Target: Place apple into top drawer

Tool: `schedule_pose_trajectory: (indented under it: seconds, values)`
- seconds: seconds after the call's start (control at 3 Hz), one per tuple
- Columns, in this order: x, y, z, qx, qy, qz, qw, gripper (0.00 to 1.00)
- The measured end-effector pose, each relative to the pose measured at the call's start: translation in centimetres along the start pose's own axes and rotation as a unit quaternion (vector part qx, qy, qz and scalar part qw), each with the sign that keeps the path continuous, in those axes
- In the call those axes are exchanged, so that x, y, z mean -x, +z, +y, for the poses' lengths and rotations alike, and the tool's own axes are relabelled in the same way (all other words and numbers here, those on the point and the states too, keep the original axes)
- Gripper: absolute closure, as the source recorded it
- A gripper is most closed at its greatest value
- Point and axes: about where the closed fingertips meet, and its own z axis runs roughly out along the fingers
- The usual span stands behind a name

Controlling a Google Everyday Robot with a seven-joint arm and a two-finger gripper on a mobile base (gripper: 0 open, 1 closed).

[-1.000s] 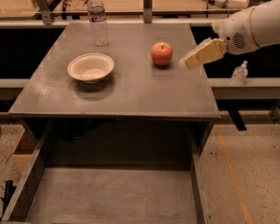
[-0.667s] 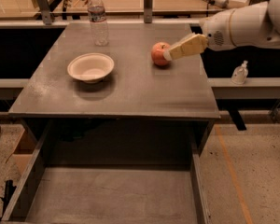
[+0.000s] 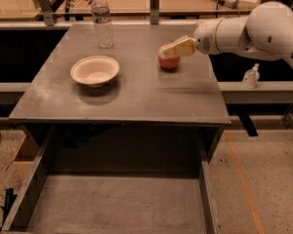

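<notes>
The red apple (image 3: pixel 168 62) sits on the grey tabletop (image 3: pixel 136 91), right of centre. My gripper (image 3: pixel 167 51) reaches in from the right on a white arm and is right over the apple, covering its top. The top drawer (image 3: pixel 117 206) is pulled out below the table's front edge, and its flat grey bottom shows nothing in it.
A white bowl (image 3: pixel 94 70) stands on the left of the table. A clear water bottle (image 3: pixel 102 21) stands at the back left. A small white bottle (image 3: pixel 250 76) sits on a ledge to the right. A cluttered wooden bench runs behind the table.
My gripper has moved left from beside the table's right edge to directly over the apple. The apple, bowl and drawer have not moved.
</notes>
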Motion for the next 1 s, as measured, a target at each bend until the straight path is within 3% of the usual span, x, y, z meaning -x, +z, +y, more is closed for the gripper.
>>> schedule_pose_trajectory:
  seconds: [0.67,1.0]
  values:
    - [-2.0,5.6,-0.2,0.019,-0.002,0.013,0.9997,0.0]
    - [-3.9,6.7,0.1,0.025,0.013,0.028,0.9992,0.0]
